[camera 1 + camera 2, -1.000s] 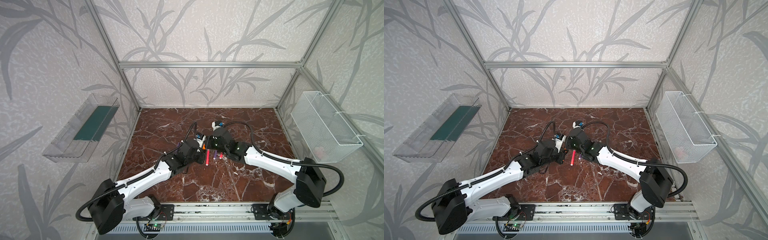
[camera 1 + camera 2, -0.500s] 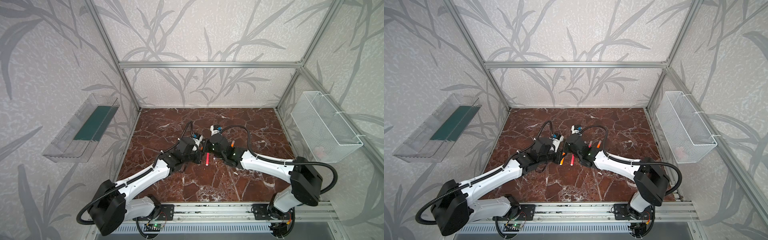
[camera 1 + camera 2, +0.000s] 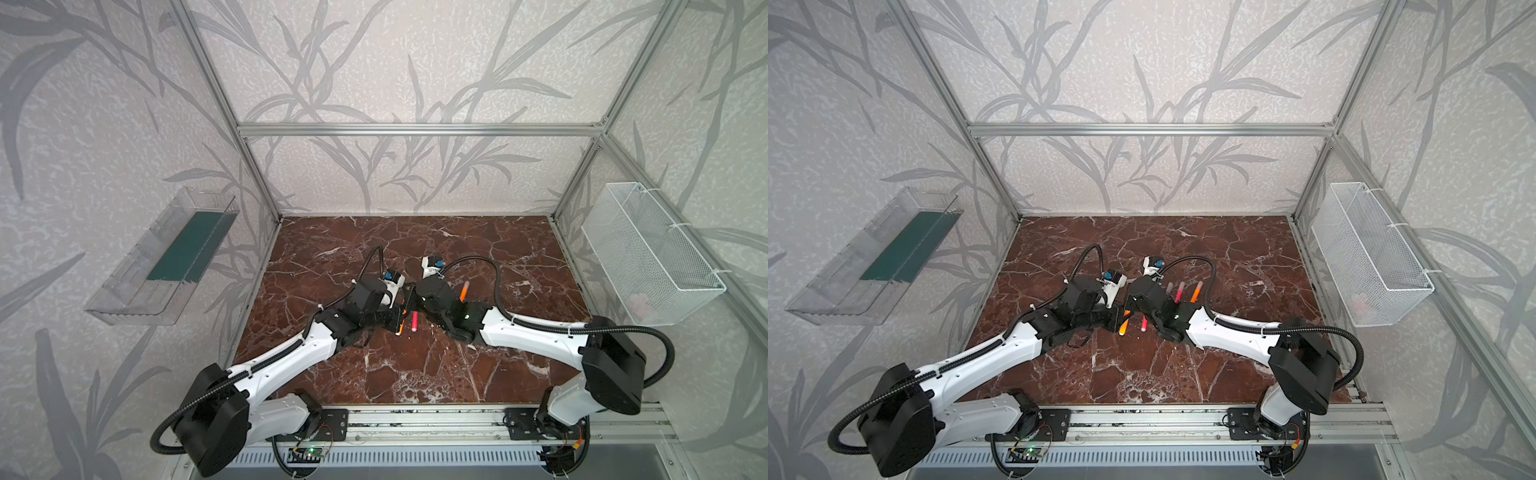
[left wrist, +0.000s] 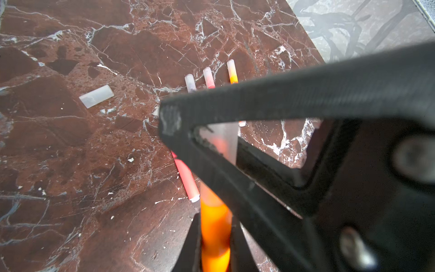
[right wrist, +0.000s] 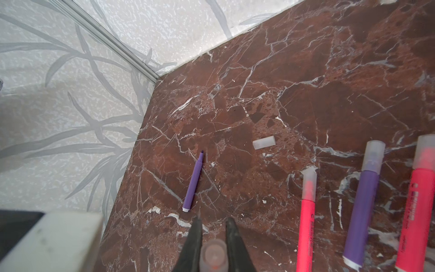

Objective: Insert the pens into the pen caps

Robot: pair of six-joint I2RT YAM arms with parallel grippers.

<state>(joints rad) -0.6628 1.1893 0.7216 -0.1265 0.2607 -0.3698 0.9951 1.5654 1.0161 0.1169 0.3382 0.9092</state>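
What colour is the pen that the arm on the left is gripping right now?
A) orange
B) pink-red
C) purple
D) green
A: in the left wrist view the orange pen sits pinched between the fingers of the left gripper, its tip at the pen cap that the right gripper holds.

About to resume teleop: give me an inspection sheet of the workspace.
Surface: brown marble table, only job items on it.
Job's things: four capped pens lying down; uncapped purple pen and loose cap lie apart.
Clutter: nothing seen.
Grippers: left gripper shut on orange pen; right gripper shut on held cap, pen tip apparently inside.
Cables: black cables loop over both wrists, clear of pens.
Surroundings: wire basket, clear tray on side walls.
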